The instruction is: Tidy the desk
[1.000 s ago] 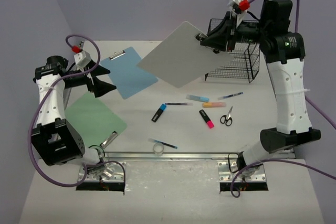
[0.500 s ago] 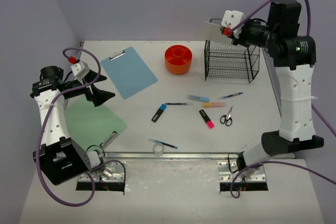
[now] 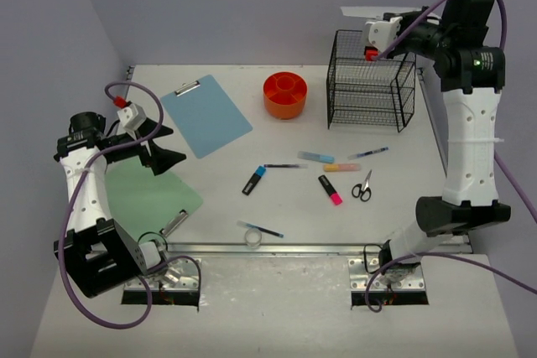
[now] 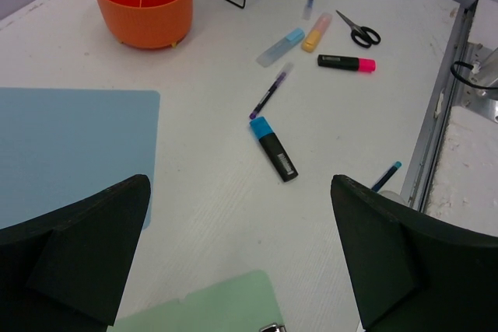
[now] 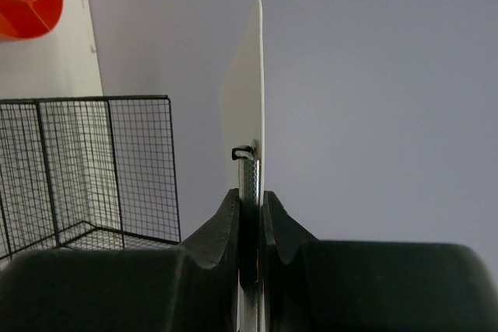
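Desk (image 3: 403, 194), caddy (image 3: 284, 95) left of rack (image 3: 371, 81), board (image 3: 369, 12) perhaps above

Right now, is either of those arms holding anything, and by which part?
The right tool pinches a white clipboard, seen edge-on, at its metal clip end. The left tool is open and empty.

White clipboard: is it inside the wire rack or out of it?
Out. The right gripper, shut on the white clipboard at its clip, holds it in the air by the wire rack, no part inside the mesh.

The desk (image 3: 226, 186) holds clipboards (image 3: 205, 115), pens (image 3: 285, 166), scissors (image 3: 362, 186), caddy (image 3: 284, 94) and rack (image 3: 371, 81).
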### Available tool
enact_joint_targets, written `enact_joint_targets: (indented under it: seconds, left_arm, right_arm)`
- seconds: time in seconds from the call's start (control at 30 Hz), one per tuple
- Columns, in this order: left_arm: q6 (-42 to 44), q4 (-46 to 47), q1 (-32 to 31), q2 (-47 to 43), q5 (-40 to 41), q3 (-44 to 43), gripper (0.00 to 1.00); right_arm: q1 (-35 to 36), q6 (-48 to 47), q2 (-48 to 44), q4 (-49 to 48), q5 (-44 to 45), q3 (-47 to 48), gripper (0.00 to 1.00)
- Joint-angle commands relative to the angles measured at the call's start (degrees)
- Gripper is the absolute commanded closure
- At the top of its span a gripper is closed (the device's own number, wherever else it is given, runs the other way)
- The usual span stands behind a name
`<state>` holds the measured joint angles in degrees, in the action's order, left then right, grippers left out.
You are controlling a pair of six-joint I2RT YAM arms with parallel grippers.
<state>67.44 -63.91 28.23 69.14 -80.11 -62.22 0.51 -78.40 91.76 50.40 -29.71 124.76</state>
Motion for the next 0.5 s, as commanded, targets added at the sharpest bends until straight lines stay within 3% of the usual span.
enact_joint_targets:
  seconds: [0.0,0.47]
  left_arm:
    - [2.08,2.07,0.3,-0.65,-2.97,0.76,0.0]
    - [2.08,2.74,0.33,0.73,-2.68,1.66,0.0]
  right_arm:
    - [-3.07,-8.66,3.23,-3.4,-3.38,1.48,1.0]
    - [-4.73,-9.93,4.22,-1.1,-6.41,-5.32,1.0]
